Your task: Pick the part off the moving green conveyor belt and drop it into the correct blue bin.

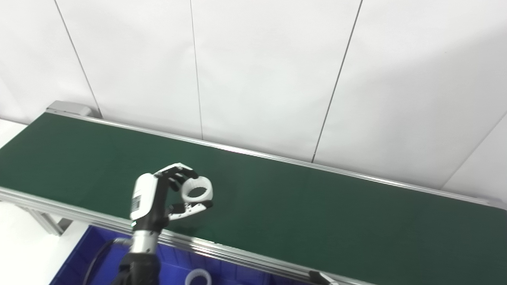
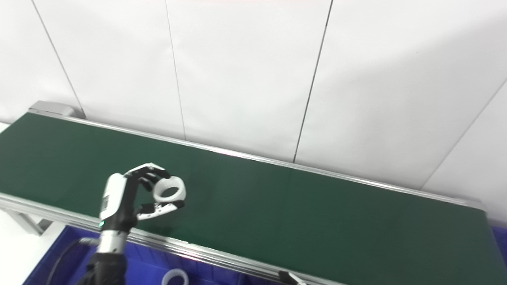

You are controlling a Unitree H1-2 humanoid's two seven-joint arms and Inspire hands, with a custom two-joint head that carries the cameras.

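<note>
Fingers of my left hand are curled round a white ring-shaped part, with the thumb pressing from below, so the part is pinched between them. It hangs just above the green conveyor belt, near the belt's front rail, and it looks lifted clear of the surface, with a faint shadow under it.

My right hand is only just visible at the bottom edge of both views, so I cannot say what it is doing.

I judge the pick to be done and the carry to the bin to be the step in hand. A blue bin sits below the front rail, at the bottom edge of the picture, and another white ring already lies in it. That suggests this is the matching bin. My next move calls for drawing the hand back over the rail, keeping the pinch firm, then spreading the fingers once the part is above the bin.

In the right eye view a sliver of blue shows past the belt's far right end, possibly another bin; the left eye view does not show it.
</note>
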